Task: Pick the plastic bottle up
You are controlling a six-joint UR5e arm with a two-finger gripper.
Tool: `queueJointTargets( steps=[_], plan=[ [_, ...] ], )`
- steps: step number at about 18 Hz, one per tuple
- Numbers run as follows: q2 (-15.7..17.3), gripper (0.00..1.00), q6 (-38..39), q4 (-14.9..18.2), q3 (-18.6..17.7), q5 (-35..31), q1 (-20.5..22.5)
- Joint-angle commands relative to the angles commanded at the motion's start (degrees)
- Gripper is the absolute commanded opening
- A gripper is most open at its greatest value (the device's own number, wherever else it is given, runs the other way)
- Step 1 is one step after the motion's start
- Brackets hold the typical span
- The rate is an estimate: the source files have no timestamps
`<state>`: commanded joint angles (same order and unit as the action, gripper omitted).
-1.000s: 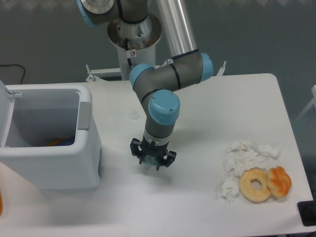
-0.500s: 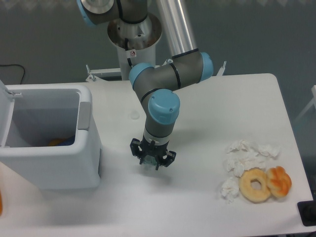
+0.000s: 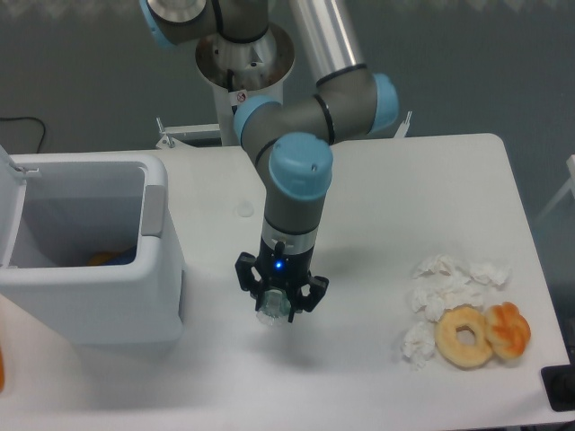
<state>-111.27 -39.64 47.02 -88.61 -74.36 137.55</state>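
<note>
Change: the gripper [image 3: 280,306] has risen off the table [image 3: 377,189] since a moment ago, carrying the plastic bottle [image 3: 273,312] with it; its shadow now sits apart, nearer us.
Meaning: the lift looks under way, grasp seemingly sound.
Hand: fingers closed narrow around the bottle.
Bottle: just below the gripper, right of the white bin [image 3: 90,260], clear and glossy, mostly hidden.
Materials: smooth matt tabletop; crumpled tissues [image 3: 449,287]; a ring doughnut and a glazed bun at near right.
</note>
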Motion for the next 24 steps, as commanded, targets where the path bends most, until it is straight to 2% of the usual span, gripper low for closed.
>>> queueJointTargets(
  steps=[2, 9, 24],
  plan=[
    [0.0, 0.57, 0.0, 0.0, 2.2, 2.02, 0.17],
    [2.72, 0.57, -1.67, -0.18, 2.56, 11.42, 1.4],
    [3.78, 0.57, -5.71, -0.18, 1.6, 13.1, 1.32]
  ],
)
